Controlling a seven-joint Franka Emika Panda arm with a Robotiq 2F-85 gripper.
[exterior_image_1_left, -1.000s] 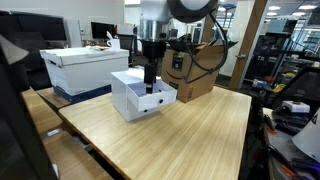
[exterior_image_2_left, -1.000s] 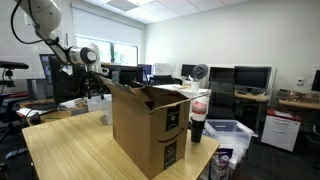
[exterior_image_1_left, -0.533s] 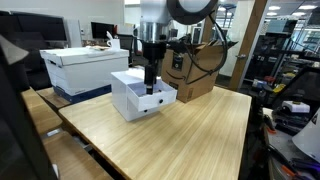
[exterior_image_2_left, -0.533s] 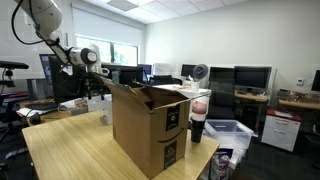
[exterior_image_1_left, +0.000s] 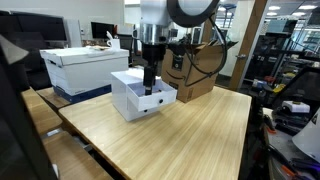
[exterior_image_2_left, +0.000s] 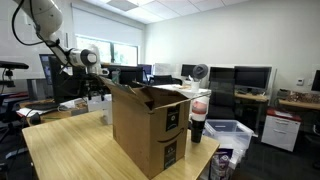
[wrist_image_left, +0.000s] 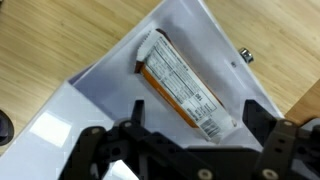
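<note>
My gripper (wrist_image_left: 196, 125) hangs open just above a white open drawer box (wrist_image_left: 228, 62), its two black fingers (wrist_image_left: 131, 113) spread either side of a flat orange and white packet (wrist_image_left: 180, 85) lying in the drawer. Nothing is held between the fingers. In an exterior view the gripper (exterior_image_1_left: 150, 84) points straight down into the front of the white drawer box (exterior_image_1_left: 135, 96) on the wooden table (exterior_image_1_left: 190, 135). In the second exterior view the arm (exterior_image_2_left: 80, 57) reaches in from the left behind a cardboard box, and the white box is partly hidden.
A brown cardboard box (exterior_image_1_left: 196, 72) stands behind the white box, with open flaps (exterior_image_2_left: 150, 120). A large white storage box (exterior_image_1_left: 85, 68) sits off the table's far corner. A dark cup (exterior_image_2_left: 197, 130) stands by the cardboard box. Desks and monitors fill the room behind.
</note>
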